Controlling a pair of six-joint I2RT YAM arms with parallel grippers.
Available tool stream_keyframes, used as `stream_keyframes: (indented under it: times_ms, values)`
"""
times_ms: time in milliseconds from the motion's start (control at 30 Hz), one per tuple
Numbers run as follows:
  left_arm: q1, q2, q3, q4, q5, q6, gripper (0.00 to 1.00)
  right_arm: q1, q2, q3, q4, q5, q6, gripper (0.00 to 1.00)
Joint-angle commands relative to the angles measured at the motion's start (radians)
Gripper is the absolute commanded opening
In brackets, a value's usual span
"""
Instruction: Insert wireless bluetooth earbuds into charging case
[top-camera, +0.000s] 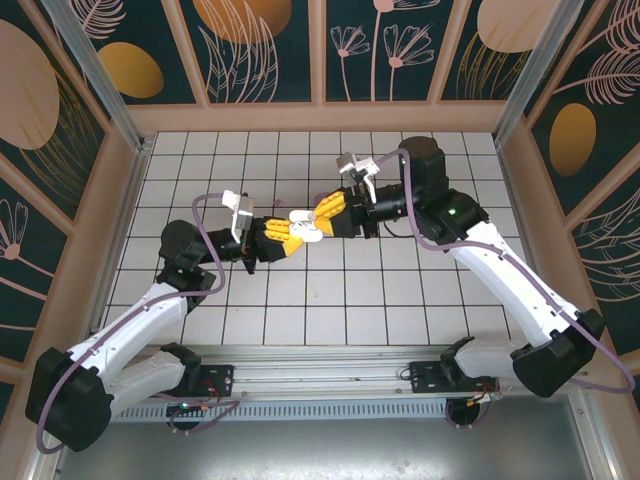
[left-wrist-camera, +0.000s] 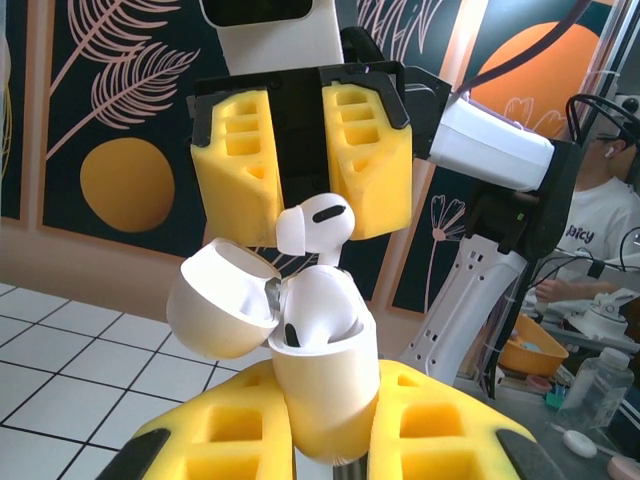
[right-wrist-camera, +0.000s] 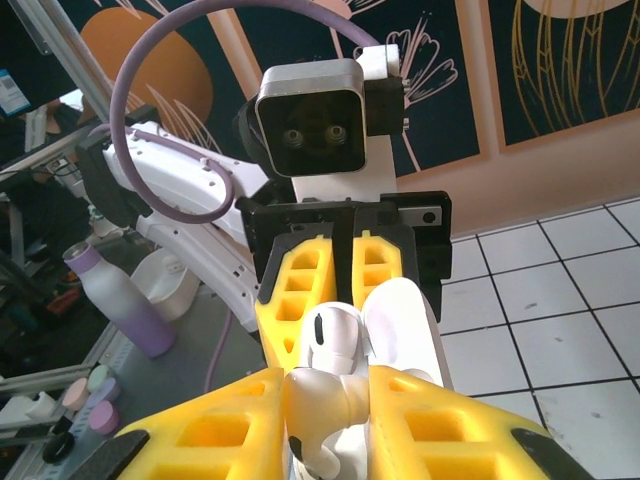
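Observation:
The white charging case (left-wrist-camera: 325, 385) stands upright with its lid (left-wrist-camera: 220, 305) swung open to the left. My left gripper (left-wrist-camera: 325, 415) is shut on its lower body. One white earbud (left-wrist-camera: 322, 300) sits in the case. A second earbud (left-wrist-camera: 318, 222) hangs just above the case mouth, pinched between the yellow fingers of my right gripper (left-wrist-camera: 300, 215). In the right wrist view my right gripper (right-wrist-camera: 350, 400) is shut on that earbud (right-wrist-camera: 345, 395), with the case (right-wrist-camera: 405, 320) right behind it and the left gripper (right-wrist-camera: 345, 262) beyond. In the top view both grippers meet mid-table, left (top-camera: 283, 237) and right (top-camera: 335, 212).
The white tiled table (top-camera: 300, 300) lies below both grippers, walled by wooden panels (top-camera: 520, 200) on three sides. The grippers hold the case and earbud in the air above the tiles.

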Motion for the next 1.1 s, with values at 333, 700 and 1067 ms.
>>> stream_keyframes:
  times_ms: [333,700,1067]
  values:
    - [-0.018,-0.041,-0.018,0.175,0.024,0.083,0.0,-0.032,0.082,0.02,-0.069,-0.203,0.018,0.24]
    - [-0.017,-0.03,-0.013,0.176,0.026,0.087,0.0,-0.001,0.112,0.049,-0.152,-0.157,-0.062,0.25]
    - [-0.019,-0.024,-0.012,0.138,0.035,0.147,0.0,0.022,0.166,0.117,-0.34,-0.01,-0.203,0.24]
